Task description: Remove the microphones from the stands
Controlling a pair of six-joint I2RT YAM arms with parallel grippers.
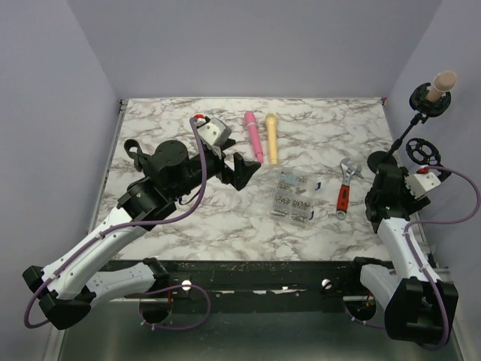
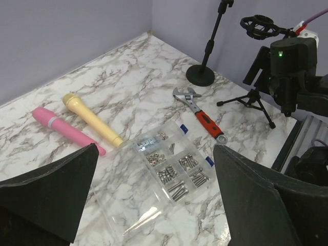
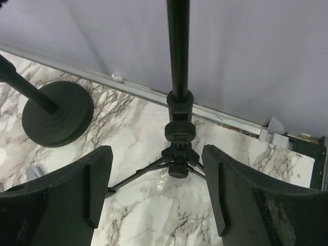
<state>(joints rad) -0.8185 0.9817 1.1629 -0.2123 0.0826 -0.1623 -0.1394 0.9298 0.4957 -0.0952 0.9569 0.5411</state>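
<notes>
– Microphone (image 1: 442, 81) first: where is it, seen from the right gripper (image 3: 156, 151)?
– It is high up, beyond this gripper and a little to its right. It has a peach colour and it stands with its head up in the black ring mount (image 1: 430, 99) on top of the round-base stand (image 1: 381, 159). Only the mount holds it; both grippers are well apart from it.
– And the foot of that stand?
– The round foot sits on the marble table (image 1: 225, 218), ahead of the right gripper and to the left of its left finger (image 3: 97, 189), as the wrist view shows.
– What is between the fingers, then?
– The pole of the tripod stand (image 3: 178, 118). The jaws are parted wide and the pole stands in line with the gap, just ahead of the tips, with free space on each side. So this gripper has hold of nothing.
– The left gripper (image 1: 239, 169)?
– It is spread fully and also carries nothing. It hovers over the table. Just ahead of it and below lies the clear box of screws (image 1: 294, 197). Further ahead and to its right lies the wrench (image 1: 344, 188) with the red handle. To its left the pink microphone (image 1: 253, 135) and the yellow microphone (image 1: 271, 138) lie flat, side by side.
</notes>
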